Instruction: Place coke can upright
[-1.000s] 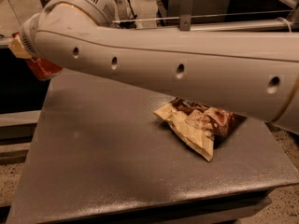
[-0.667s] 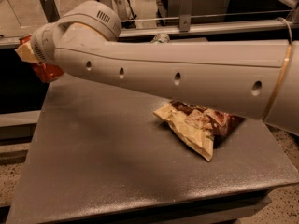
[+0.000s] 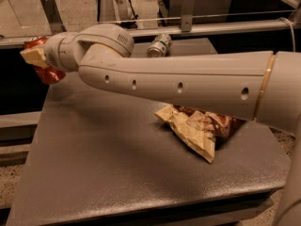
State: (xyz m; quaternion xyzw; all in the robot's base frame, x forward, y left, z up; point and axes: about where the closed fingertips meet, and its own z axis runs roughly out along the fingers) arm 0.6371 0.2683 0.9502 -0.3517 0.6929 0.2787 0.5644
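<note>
My gripper (image 3: 36,58) is at the far left, past the left far corner of the grey table (image 3: 103,164) and above it. It is shut on the coke can (image 3: 49,74), whose red body shows above and below a cream finger (image 3: 32,55). The can is held off the table; its lettering and ends are hidden, and I cannot tell its tilt. My long cream arm (image 3: 188,86) crosses the view from the right.
A silver-and-green can (image 3: 159,45) lies on its side at the table's far edge. A crumpled brown and cream snack bag (image 3: 197,128) lies right of centre, partly under the arm. A metal rail (image 3: 211,27) runs behind the table.
The arm has swung lower and back, uncovering the silver-and-green can at the far edge. The gripper with the red can stays in nearly the same place at the far left.
</note>
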